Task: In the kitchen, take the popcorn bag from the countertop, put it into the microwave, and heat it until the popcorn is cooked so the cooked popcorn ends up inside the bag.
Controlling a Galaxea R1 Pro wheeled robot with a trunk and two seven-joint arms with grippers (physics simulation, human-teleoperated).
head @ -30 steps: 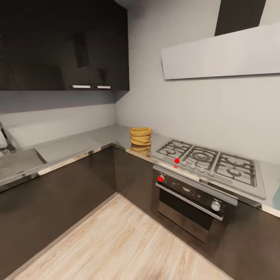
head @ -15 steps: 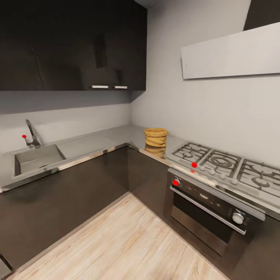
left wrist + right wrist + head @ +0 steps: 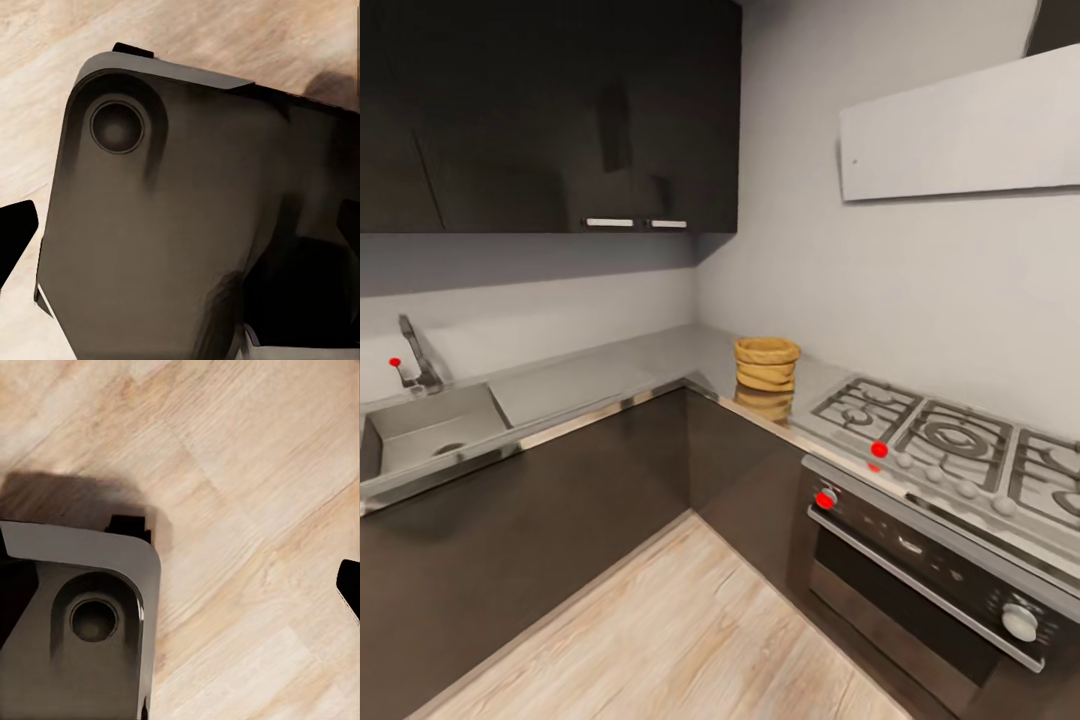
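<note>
Head view, left to right. Sink (image 3: 430, 430) with tap (image 3: 415, 355) set into the near leg of the L-shaped worktop (image 3: 610, 375); dark wall cabinets (image 3: 550, 110) above. Past the corner, the popcorn bag (image 3: 766, 363) stands upright on the worktop, its reflection showing in the glossy steel beneath it. Just beside it, to the right, the gas hob (image 3: 950, 440), with the steel oven (image 3: 940, 570) below and a pale extractor hood (image 3: 960, 125) on the wall above. No microwave among these fittings.

Judgement: approach stage; bag untouched, well out of reach across open wooden floor (image 3: 690, 630).

Risks from here:
- Bag sits near the worktop's front edge and close to the hob; a sideways nudge on reaching could tip it or push it onto the grates.
- Crumpled paper sides likely give under a hard pinch; a grip on the rim alone may slip.
- Base driven too close could strike the lower cabinet fronts in the corner.

Wrist views add what the head view lacks: robot's dark body panels over the wooden floor, arms apparently hanging low. Left end effector: open or closed, cannot tell. Right end effector: likewise cannot tell.
</note>
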